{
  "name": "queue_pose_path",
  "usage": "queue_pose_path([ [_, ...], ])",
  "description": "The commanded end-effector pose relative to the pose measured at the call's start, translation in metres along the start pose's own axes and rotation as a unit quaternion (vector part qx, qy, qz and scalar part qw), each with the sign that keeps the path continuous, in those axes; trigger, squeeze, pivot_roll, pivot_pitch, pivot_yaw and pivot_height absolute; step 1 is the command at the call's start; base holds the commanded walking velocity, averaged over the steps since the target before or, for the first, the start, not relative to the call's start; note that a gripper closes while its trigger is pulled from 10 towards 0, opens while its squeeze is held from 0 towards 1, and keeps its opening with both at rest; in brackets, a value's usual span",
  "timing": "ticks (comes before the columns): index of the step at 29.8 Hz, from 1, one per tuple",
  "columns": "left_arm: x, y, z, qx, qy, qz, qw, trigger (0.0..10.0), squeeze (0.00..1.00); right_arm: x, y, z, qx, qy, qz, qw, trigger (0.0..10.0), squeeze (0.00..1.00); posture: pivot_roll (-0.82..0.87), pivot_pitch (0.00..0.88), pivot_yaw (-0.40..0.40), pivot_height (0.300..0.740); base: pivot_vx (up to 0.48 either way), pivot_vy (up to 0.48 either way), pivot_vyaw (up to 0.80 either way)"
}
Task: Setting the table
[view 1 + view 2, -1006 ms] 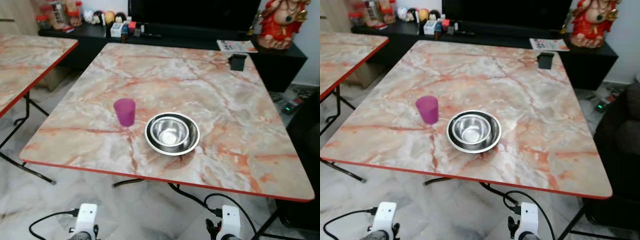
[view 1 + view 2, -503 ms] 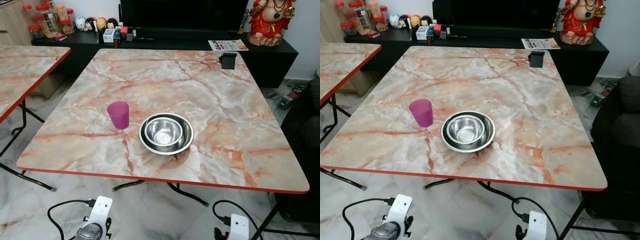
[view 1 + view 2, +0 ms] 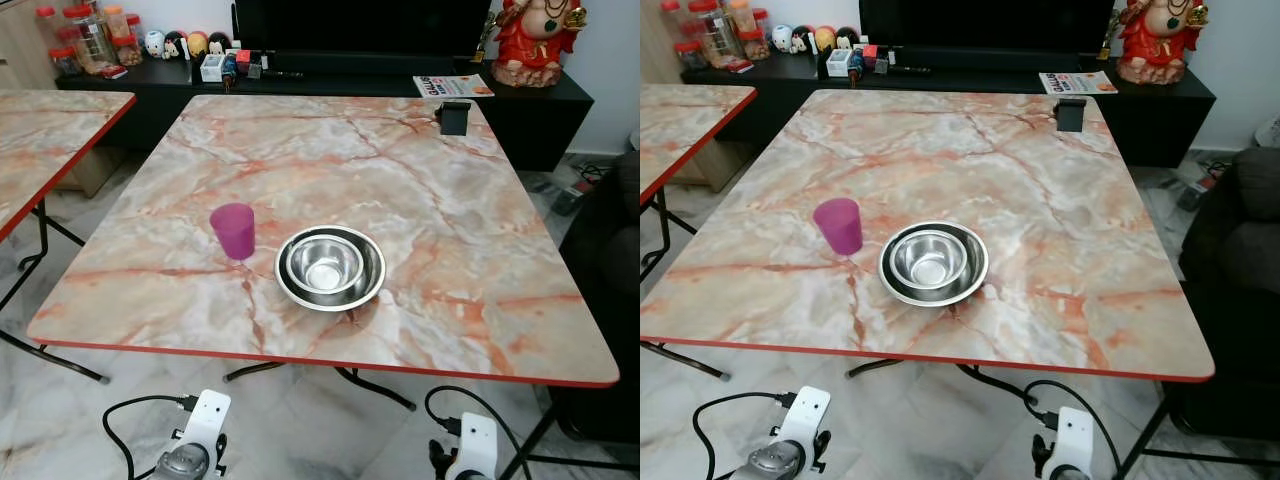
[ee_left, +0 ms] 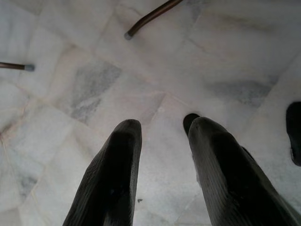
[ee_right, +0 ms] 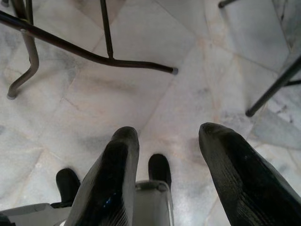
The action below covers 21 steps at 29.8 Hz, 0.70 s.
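A purple plastic cup [image 3: 234, 230] stands upright on the marble-patterned table [image 3: 420, 180], near its front left. Just right of the cup sits a steel bowl [image 3: 330, 268] nested in a wider steel dish. Both arms hang low in front of the table edge. In the left wrist view my left gripper [image 4: 161, 128] is open above the tiled floor, nothing between its fingers. The right wrist view has my right gripper [image 5: 169, 134] open too, pointing down at the floor beside the table legs [image 5: 70, 47].
A second marble table [image 3: 50, 130] stands at the left. A small black holder [image 3: 455, 117] sits at the table's far right corner. Behind is a black TV cabinet [image 3: 330, 75] with jars, figurines and a red statue [image 3: 535, 40]. A dark sofa [image 3: 1240, 250] is at right.
The camera has shifted and tilted a little, so the table sits slightly differently in view. Cup and bowl have not moved on the table. Both arms still hang low.
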<state>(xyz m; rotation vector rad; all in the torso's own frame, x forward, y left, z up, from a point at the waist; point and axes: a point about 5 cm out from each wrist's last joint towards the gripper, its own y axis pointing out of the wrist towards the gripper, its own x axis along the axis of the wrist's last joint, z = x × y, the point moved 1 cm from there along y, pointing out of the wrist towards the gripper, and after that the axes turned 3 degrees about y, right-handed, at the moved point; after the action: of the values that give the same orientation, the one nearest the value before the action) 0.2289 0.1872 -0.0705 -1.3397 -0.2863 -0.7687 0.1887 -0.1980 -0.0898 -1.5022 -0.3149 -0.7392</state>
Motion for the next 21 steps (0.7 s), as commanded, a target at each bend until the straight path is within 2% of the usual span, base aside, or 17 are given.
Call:
queue_pose_path([
  [1,-0.009,-0.001,0.002,0.008,-0.001,0.019,1.000,10.0,0.00,0.000,0.001,0.007,0.008,-0.006,0.007,1.000,10.0,0.00,-0.06,0.075,-0.010,0.740,0.000,0.454,0.00],
  [5,-0.015,-0.002,0.005,0.016,-0.001,0.031,0.999,10.0,0.00,-0.004,0.000,0.007,0.010,-0.009,0.011,1.000,10.0,0.00,-0.06,0.071,-0.002,0.740,0.000,0.476,-0.69],
  [21,-0.016,-0.003,0.016,0.033,-0.004,0.029,0.999,10.0,0.00,-0.007,0.000,0.014,0.017,-0.003,0.010,1.000,10.0,0.00,-0.06,0.026,0.020,0.740,0.000,0.476,0.00],
])
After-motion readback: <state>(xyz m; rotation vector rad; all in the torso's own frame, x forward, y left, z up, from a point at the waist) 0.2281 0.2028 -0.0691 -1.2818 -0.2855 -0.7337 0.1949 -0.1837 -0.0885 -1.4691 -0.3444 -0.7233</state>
